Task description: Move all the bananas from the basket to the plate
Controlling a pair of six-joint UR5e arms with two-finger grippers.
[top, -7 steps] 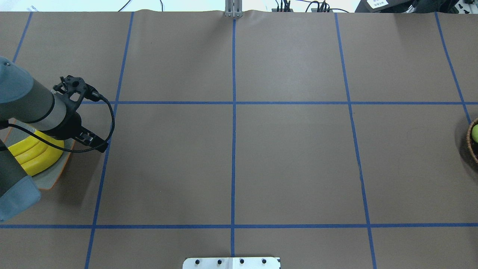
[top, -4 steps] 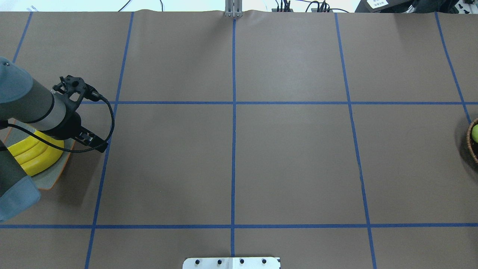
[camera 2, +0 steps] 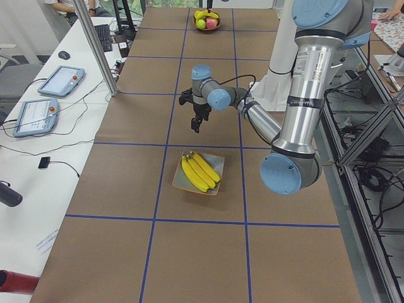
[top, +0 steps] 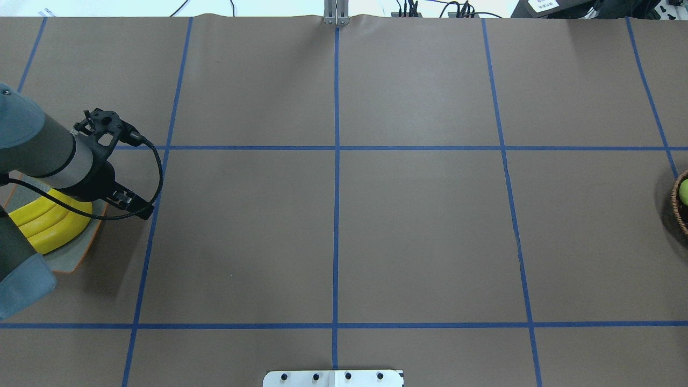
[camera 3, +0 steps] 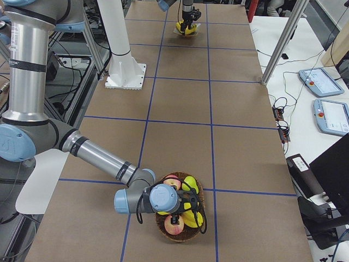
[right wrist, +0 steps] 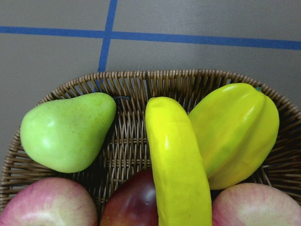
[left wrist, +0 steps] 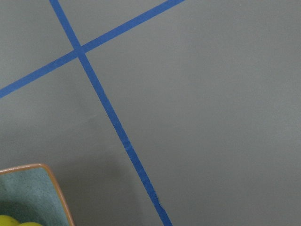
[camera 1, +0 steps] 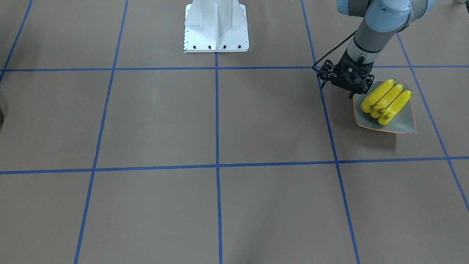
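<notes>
Hovering over the brown wicker basket [right wrist: 141, 77], the right gripper [camera 3: 175, 222], jaws unreadable, is apparently preparing to grasp the last glossy yellow banana [right wrist: 176, 160].

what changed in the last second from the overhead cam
The left gripper and its arm drifted slightly toward the view's left edge, by the far corner of the plate. Nothing was visibly taken hold of or let go. The bananas on the plate and the basket at the right edge stayed where they were.
</notes>
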